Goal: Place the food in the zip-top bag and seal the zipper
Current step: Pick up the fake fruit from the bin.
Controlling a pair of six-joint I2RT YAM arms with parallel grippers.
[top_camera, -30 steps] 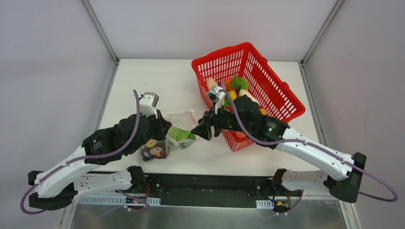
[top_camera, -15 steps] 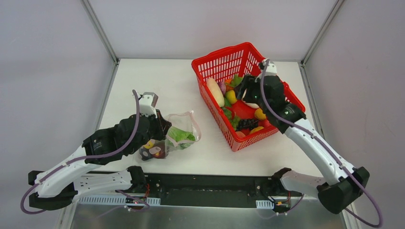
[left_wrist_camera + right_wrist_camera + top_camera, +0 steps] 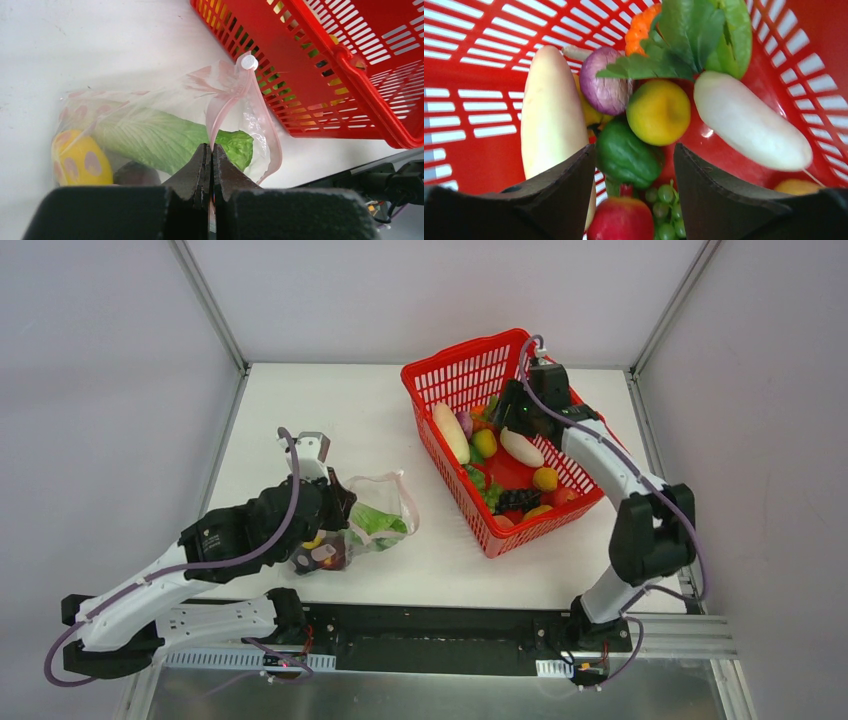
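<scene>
Left gripper (image 3: pixel 210 152) clamped on the pink zipper (image 3: pixel 223 111) of the zip-top bag (image 3: pixel 150 107), likely propping its mouth open beside the red basket (image 3: pixel 590 445) — right gripper (image 3: pixel 634 155), jaws apart, empty, hovers over the food (image 3: pixel 658 112) there for the next pick — lettuce leaf (image 3: pixel 165 140) bagged.

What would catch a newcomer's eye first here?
The bright red basket at the far right is full of toy food, with the right pincer open over it. To its left lies a clear zip-top bag holding a green leaf and a yellow fruit. The left pincer pinches its pink edge.
</scene>
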